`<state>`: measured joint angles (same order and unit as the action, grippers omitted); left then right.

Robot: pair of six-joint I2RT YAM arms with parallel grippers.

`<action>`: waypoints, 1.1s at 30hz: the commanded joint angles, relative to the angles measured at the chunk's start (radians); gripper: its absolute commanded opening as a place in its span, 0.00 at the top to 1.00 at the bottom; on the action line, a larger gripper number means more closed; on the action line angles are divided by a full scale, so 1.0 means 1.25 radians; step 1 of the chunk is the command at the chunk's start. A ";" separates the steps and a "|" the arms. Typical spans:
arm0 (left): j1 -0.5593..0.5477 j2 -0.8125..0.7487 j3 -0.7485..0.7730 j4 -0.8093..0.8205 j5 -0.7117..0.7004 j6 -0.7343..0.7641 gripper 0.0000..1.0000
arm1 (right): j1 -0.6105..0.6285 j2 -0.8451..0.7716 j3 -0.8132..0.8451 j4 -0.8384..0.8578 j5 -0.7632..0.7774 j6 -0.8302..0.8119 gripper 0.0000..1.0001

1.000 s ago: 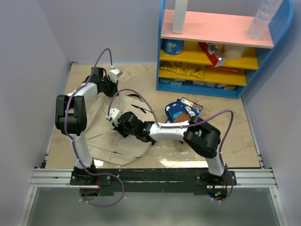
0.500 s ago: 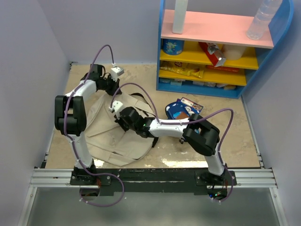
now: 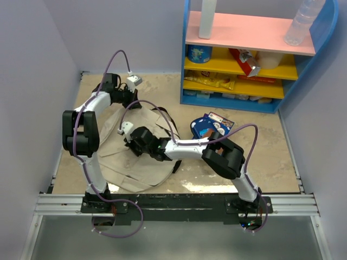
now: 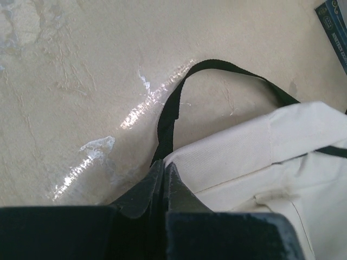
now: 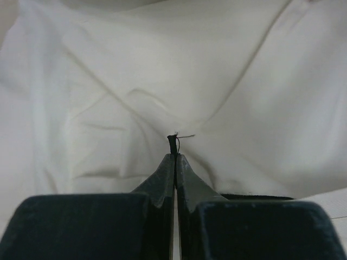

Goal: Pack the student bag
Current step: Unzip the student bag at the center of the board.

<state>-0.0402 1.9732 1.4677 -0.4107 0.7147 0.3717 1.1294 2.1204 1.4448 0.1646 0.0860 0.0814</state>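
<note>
The student bag (image 3: 116, 157) is a large beige canvas backpack lying flat on the table's left side. My left gripper (image 3: 128, 98) is at its far edge. In the left wrist view my left gripper (image 4: 163, 164) is shut where the black strap (image 4: 217, 67) meets the bag's canvas (image 4: 260, 146). My right gripper (image 3: 133, 143) lies over the bag's middle. In the right wrist view my right gripper (image 5: 174, 156) is shut on a small black zipper tab (image 5: 173, 142), with creased canvas (image 5: 162, 70) all round it.
A blue book (image 3: 211, 125) lies on the table right of the bag; its corner shows in the left wrist view (image 4: 335, 27). A blue shelf unit (image 3: 244, 59) with snacks stands at the back right, a bottle (image 3: 303, 21) on top. Grey walls close in both sides.
My right gripper has moved only slightly left over the bag with the zipper tab in it. My left gripper has shifted slightly farther back, still on the bag's top edge.
</note>
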 commanded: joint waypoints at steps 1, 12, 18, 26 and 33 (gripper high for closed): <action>-0.007 -0.030 0.020 0.131 -0.013 -0.090 1.00 | 0.070 -0.022 -0.017 0.029 -0.068 0.018 1.00; -0.029 -0.030 0.019 0.230 -0.105 -0.198 1.00 | 0.119 -0.040 -0.035 0.057 -0.115 0.048 1.00; -0.050 -0.030 0.001 0.284 -0.163 -0.259 1.00 | 0.120 0.061 0.164 0.014 -0.189 0.076 1.00; -0.057 -0.037 -0.027 0.276 -0.174 -0.227 1.00 | 0.120 0.011 0.079 0.051 -0.177 0.076 0.98; -0.059 -0.048 -0.022 0.250 -0.185 -0.204 1.00 | 0.081 -0.127 -0.104 0.071 -0.095 0.093 0.47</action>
<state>-0.1070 1.9732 1.4097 -0.1989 0.4904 0.1139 1.2442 2.1033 1.4097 0.2031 -0.0395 0.1570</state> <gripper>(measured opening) 0.029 0.485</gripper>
